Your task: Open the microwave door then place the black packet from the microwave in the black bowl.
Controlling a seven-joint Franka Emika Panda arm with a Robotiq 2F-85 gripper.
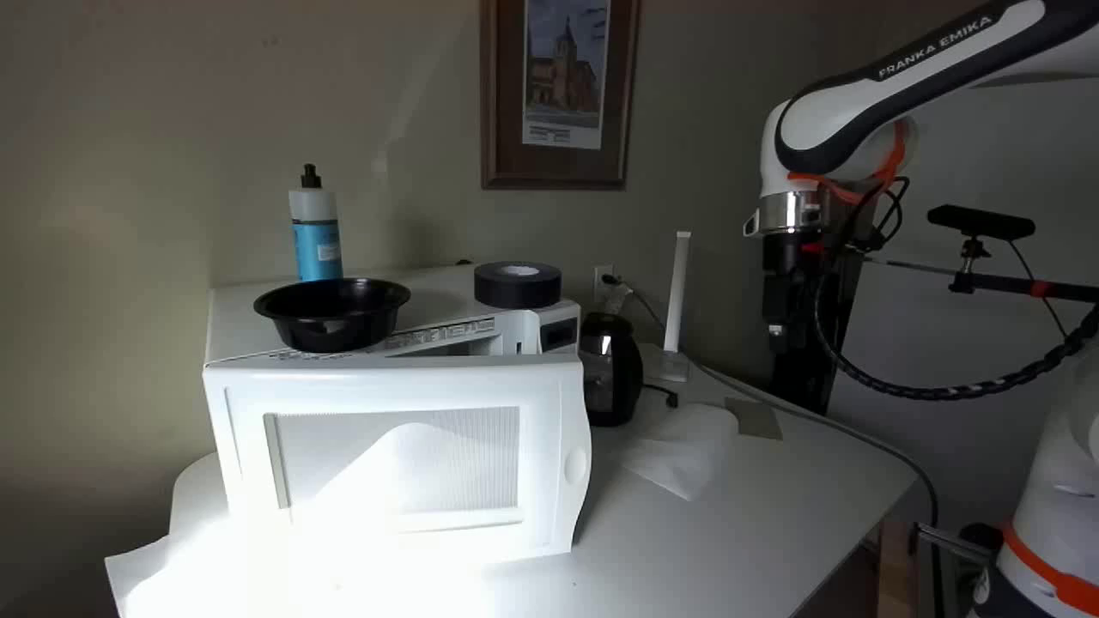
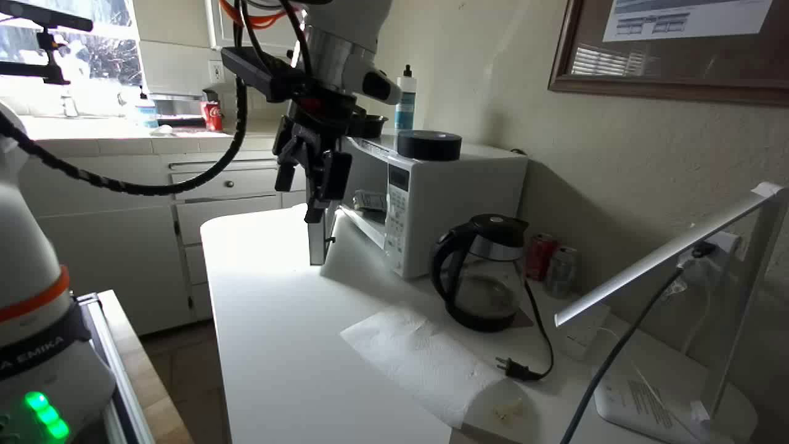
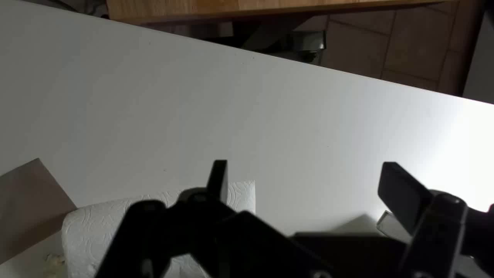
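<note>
The white microwave [image 1: 249, 322] [image 2: 462, 203] stands on the white table. Its door [image 1: 549, 463] is swung open and shows nearly edge-on in an exterior view [image 2: 317, 243]. A packet [image 2: 370, 200], dark with a pale printed face, lies inside the microwave near the opening. The black bowl [image 1: 333, 319] sits on top of the microwave; it is partly hidden by the arm in an exterior view [image 2: 373, 126]. My gripper [image 2: 302, 200] is open and empty, pointing down. It is apart from the microwave, on the robot's side. The open fingers also show in the wrist view [image 3: 307, 175].
A black tape roll [image 1: 518, 287] and a blue soap bottle [image 1: 316, 236] stand on the microwave. A black kettle [image 2: 481, 277], its cord, a paper towel [image 2: 419, 357], cans [image 2: 542, 256] and a lamp [image 2: 666, 253] are on the table. The table edge [image 3: 289, 60] runs near the robot base.
</note>
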